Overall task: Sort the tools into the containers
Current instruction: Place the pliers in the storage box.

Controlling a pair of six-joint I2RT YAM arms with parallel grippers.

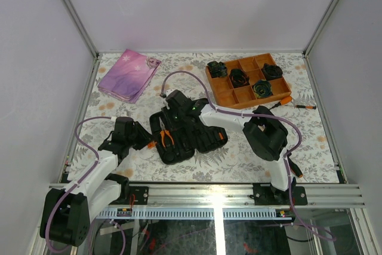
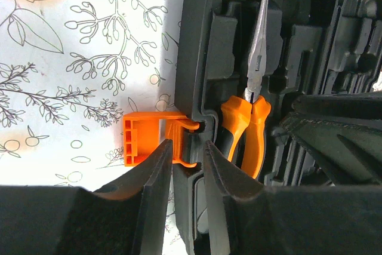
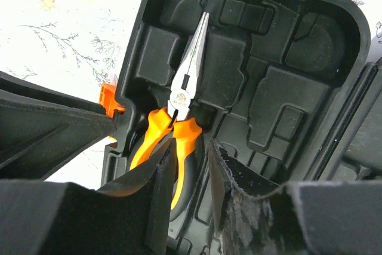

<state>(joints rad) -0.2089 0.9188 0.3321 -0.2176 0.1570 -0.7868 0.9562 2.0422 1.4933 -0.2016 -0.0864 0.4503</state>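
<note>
Two grippers [image 2: 188, 150] [image 3: 191, 150]; case [image 3: 286, 88], pliers [image 3: 179, 97] seemingly single

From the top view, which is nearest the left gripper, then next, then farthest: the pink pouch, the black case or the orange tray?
1. Black case, right at the left gripper.
2. Pink pouch, back left.
3. Orange tray, back right.

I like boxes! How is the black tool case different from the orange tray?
The tool case is black with oddly shaped moulded slots; the orange tray has plain boxy compartments. The case holds pliers; the tray holds four black rolled bundles. The case lies mid-table, the tray at the far right. Both sit open on the flowery table.
</note>
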